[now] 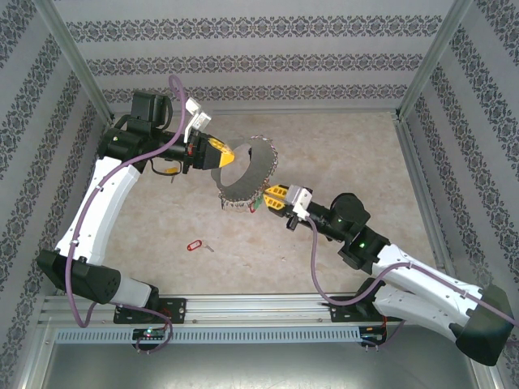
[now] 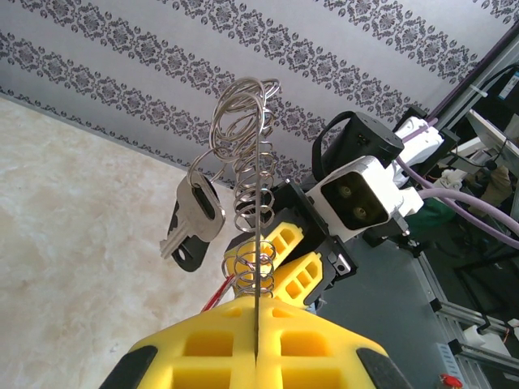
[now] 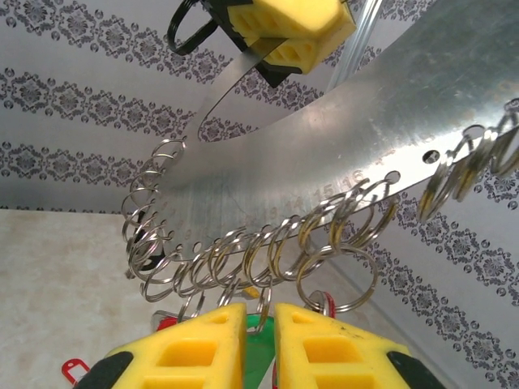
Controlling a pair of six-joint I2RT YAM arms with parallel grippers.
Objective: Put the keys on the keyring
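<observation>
Worktop: beige, marbled.
Left fingers: clamped on the edge of the keyring, held aloft over mid-worktop; small rings strung along its rim.
Right fingers: at 5 o'clock of keyring, narrow gap, green tag in it; grip cannot be told.
Black-tagged key: hanging from keyring.
Red-tagged key: loose on worktop, 7 o'clock of keyring.

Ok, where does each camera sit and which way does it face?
Top external: overhead behind the robot, looking down on the table; left arm, right arm show.
Left wrist: behind the left gripper, looking along the keyring edge-on toward the wall; own yellow fingers below.
Right wrist: behind the right gripper, facing the flat of the keyring; own fingers below.
Shared: both wrist views catch the keyring and the other gripper.
</observation>
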